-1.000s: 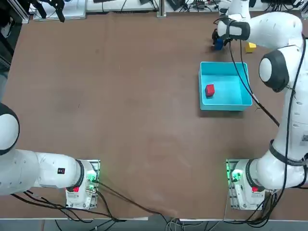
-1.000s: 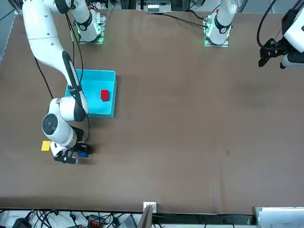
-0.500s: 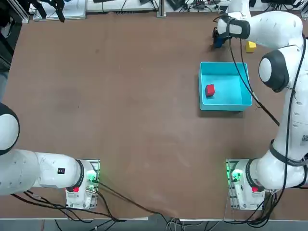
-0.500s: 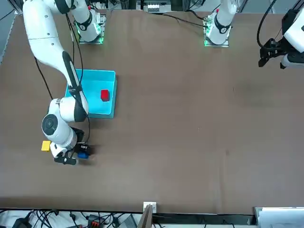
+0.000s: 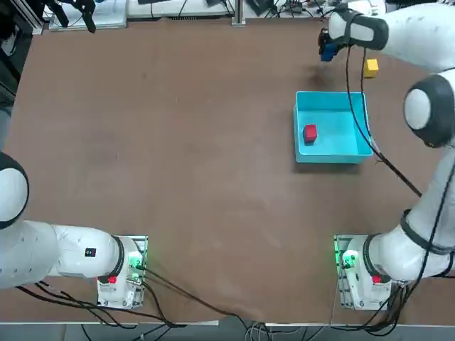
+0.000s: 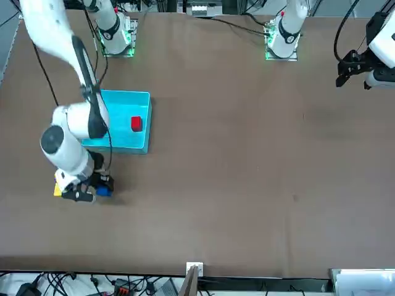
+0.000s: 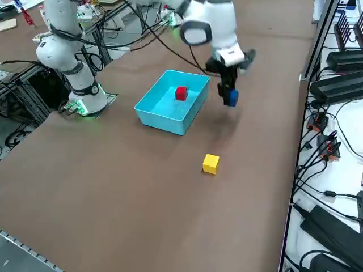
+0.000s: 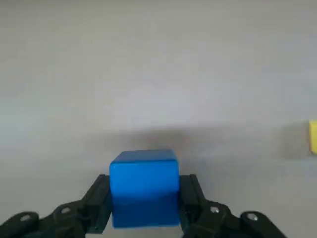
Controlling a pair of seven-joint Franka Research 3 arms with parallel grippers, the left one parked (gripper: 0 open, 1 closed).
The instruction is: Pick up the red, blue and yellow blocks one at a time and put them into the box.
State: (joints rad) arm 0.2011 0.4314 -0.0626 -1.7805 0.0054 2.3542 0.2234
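My right gripper point(image 7: 229, 96) is shut on the blue block point(image 7: 230, 98), which hangs a little above the table beyond the far side of the box point(image 7: 148, 110). The wrist view shows the blue block point(image 8: 144, 186) clamped between both fingers point(image 8: 96, 198), its shadow on the table beneath. The overhead view has the blue block point(image 5: 328, 51) at the gripper point(image 5: 328, 50), past the box point(image 5: 360, 145). The red block point(image 5: 310, 133) lies inside the box. On the table lies the yellow block point(image 5: 370, 67), to the right of the gripper. From across the table, the blue block point(image 6: 102, 190) and yellow block point(image 6: 57, 189) flank the gripper point(image 6: 99, 187).
Cables and black equipment point(image 7: 334, 85) run along the table's far edge. The arm's base point(image 5: 359, 270) with green lights stands at the near edge. A cable hangs from the arm over the box.
The gripper has shut on the blue block and lifted it off the table. The arm has risen. The red and yellow blocks have not moved.
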